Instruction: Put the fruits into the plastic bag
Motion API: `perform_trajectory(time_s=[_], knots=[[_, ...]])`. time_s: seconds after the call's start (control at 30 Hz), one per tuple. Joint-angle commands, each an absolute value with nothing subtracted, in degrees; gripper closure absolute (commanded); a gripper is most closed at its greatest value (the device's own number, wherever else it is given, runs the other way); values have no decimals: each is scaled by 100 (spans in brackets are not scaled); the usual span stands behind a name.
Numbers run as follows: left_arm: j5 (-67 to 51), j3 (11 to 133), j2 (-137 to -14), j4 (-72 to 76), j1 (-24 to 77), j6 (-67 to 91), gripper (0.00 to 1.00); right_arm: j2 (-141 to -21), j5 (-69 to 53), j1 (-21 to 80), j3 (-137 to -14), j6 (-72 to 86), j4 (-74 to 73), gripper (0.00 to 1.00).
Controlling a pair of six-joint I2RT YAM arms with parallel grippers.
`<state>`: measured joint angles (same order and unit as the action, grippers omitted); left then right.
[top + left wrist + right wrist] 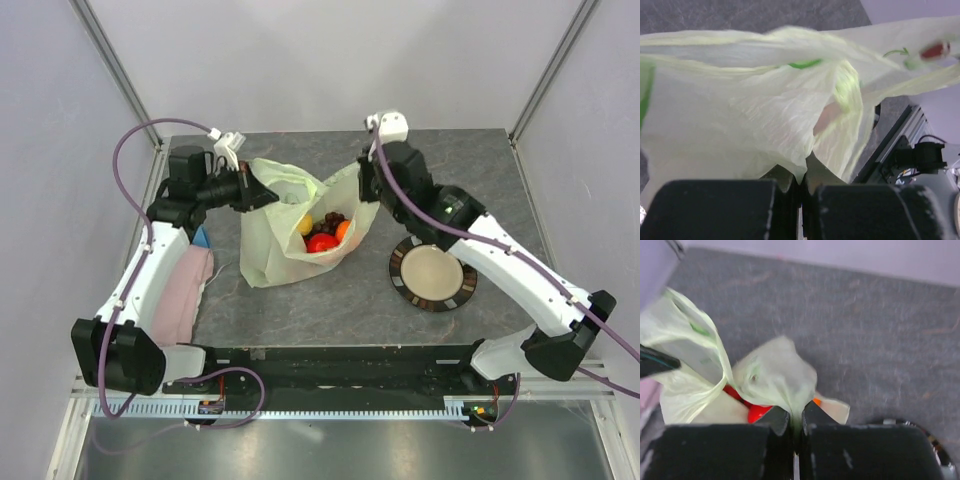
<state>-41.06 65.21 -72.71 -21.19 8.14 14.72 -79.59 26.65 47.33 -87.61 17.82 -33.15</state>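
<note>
The pale yellow-green plastic bag (275, 235) stands open in the middle of the table. Inside its mouth lie the fruits: a red apple (320, 243), a yellow lemon (306, 224), an orange (343, 230) and dark grapes (331, 218). My left gripper (252, 188) is shut on the bag's left rim, and the film (740, 125) fills the left wrist view. My right gripper (366, 180) is shut on the bag's right edge (777, 377). In the right wrist view the red apple (756, 412) and a bit of the orange (816, 401) show below the pinched film.
A dark-rimmed beige plate (432, 275) lies right of the bag, under my right arm. A pink cloth (180, 295) lies at the table's left edge beside my left arm. Frame posts stand at the back corners.
</note>
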Motion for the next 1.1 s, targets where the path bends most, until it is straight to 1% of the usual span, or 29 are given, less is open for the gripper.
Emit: perform_trajectory(time_s=[0.0,0.03,0.13,0.23,0.4,0.5,0.6,0.73,0.77,0.8,0.83,0.9,0.93,0.97,1.0,1.03,1.07], knots=[[-4298,7548,-7347,-1784,747,2082,98,-8077,2742,4448,-10272,1118,-3278,100],[-4298,7698,-7417,-1784,721,2135,98,-8138,2725,4404,-10709,1047,-3322,100],[-4420,8147,-7558,-1775,528,2294,99,-8384,2646,4237,-11353,862,-3445,100],[-4587,8306,-7743,-1688,308,2461,98,-8595,2523,4079,-11549,809,-3507,100],[-5131,8174,-8156,-1469,193,2584,98,-8640,2434,3763,-11242,835,-3507,100],[-5395,7771,-8270,-1170,193,2707,98,-8587,2400,3595,-10785,923,-3428,100],[-5554,7410,-8393,-888,193,2760,98,-8508,2320,3507,-10224,1037,-3331,100],[-5809,7278,-8517,-844,202,2716,98,-8499,2154,3454,-9932,1151,-3261,100],[-5836,7234,-8499,-765,202,2698,97,-8499,2119,3454,-9906,1160,-3252,100],[-5853,7207,-8456,-704,202,2698,94,-8508,2083,3445,-9879,1195,-3235,100],[-5854,7164,-8368,-651,202,2690,83,-8517,2040,3445,-9870,1213,-3243,100],[-5880,7128,-8271,-493,202,2672,75,-8517,2013,3437,-9896,1239,-3234,100],[-5880,7102,-8227,-466,202,2663,67,-8517,1995,3428,-9905,1265,-3226,98],[-5889,7102,-8166,-414,202,2654,63,-8517,1995,3436,-9923,1274,-3217,97],[-5889,7084,-8148,-404,202,2654,59,-8517,1986,3428,-9932,1283,-3208,94],[-5906,7084,-8121,-413,202,2646,50,-8525,1986,3419,-9932,1292,-3208,87],[-5915,7075,-8095,-413,202,2637,45,-8525,1986,3419,-9932,1309,-3208,82]])
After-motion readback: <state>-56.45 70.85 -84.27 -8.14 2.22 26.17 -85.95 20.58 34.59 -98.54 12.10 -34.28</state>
